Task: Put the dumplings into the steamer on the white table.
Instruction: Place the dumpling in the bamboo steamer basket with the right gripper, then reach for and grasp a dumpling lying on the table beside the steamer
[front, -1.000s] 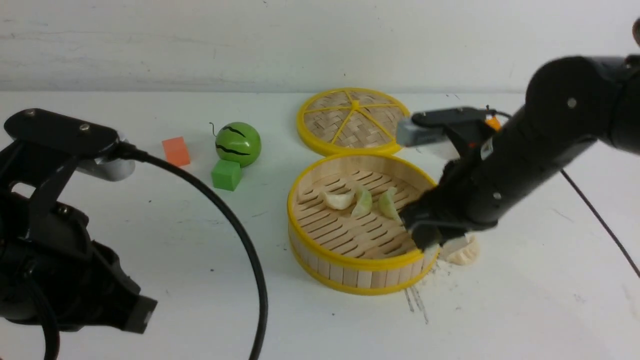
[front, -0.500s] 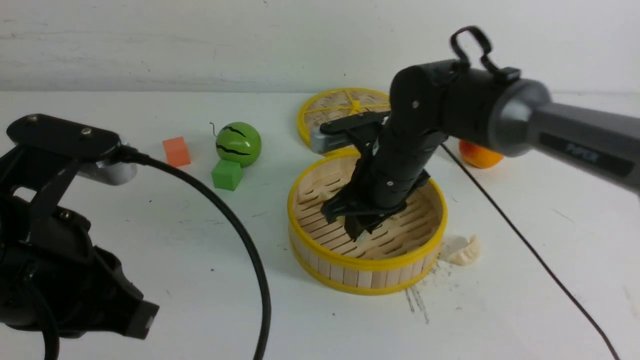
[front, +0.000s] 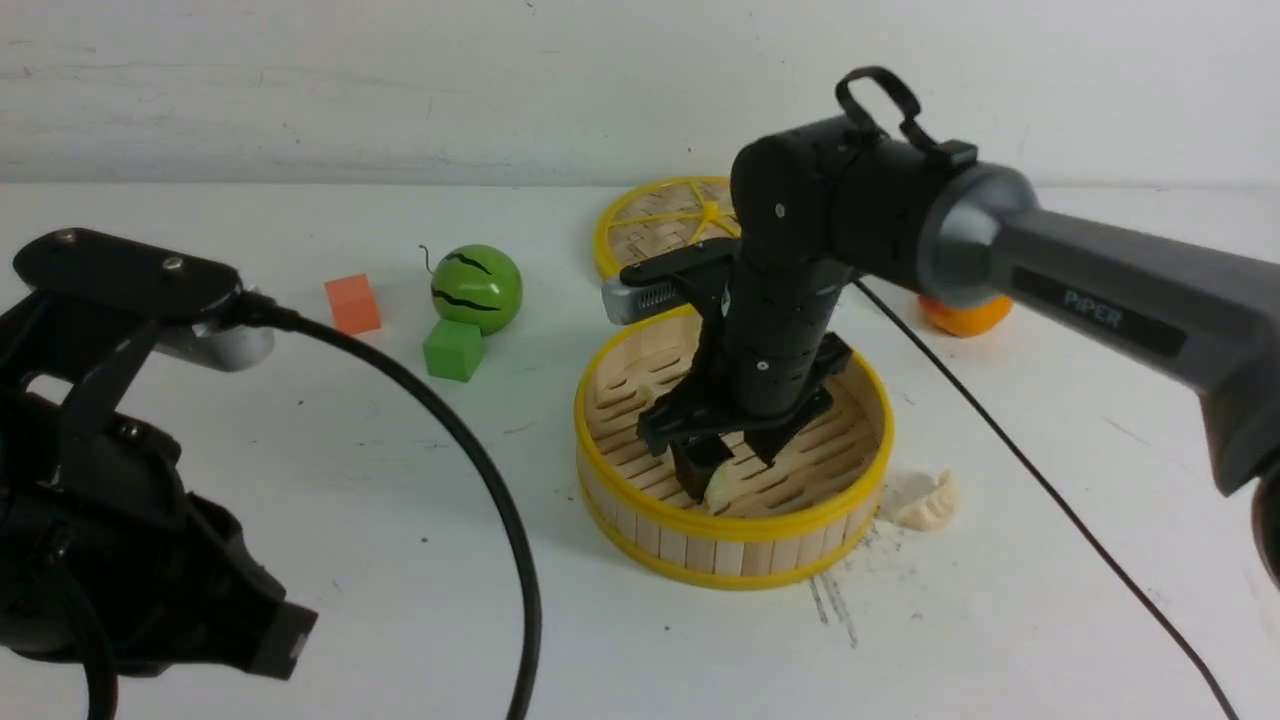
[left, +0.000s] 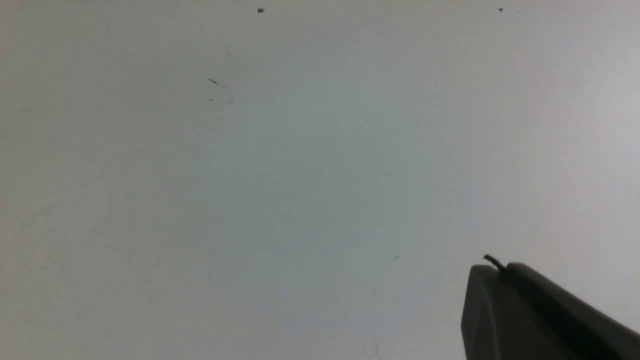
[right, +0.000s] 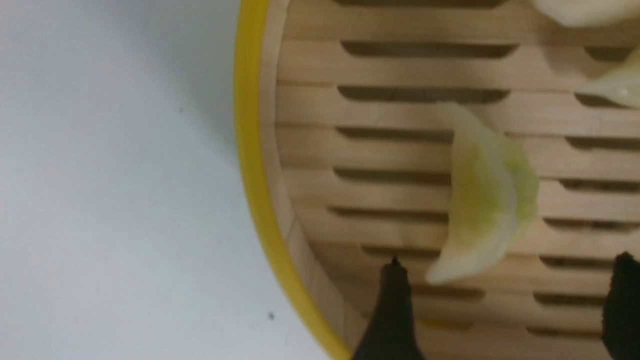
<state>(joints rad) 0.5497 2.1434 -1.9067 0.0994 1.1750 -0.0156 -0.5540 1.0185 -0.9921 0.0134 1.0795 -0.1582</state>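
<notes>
The steamer (front: 730, 560) stands mid-table on the white table (front: 300, 450). My right gripper (front: 728, 470) hangs inside it, pointing down, jaws open. A pale green dumpling (right: 482, 200) lies on the slatted floor just off the open fingertips (right: 395, 280), free of both. In the front view it shows as a pale dumpling (front: 720, 492) below the fingers. Two more dumplings (right: 615, 82) peek in at the wrist view's edge. One cream dumpling (front: 925, 500) lies on the table right of the steamer. My left gripper (left: 492, 270) is shut and empty over bare table.
The woven lid (front: 660, 220) lies behind the steamer. A toy watermelon (front: 477, 288), a green cube (front: 452, 349) and an orange cube (front: 352, 302) sit to the left, an orange fruit (front: 965, 315) to the right. The left arm's black cable (front: 480, 480) loops over the near table.
My right arm swung left from the steamer's right rim to over its floor. Its jaws then opened and let the pale green dumpling go. The left arm stayed put.
</notes>
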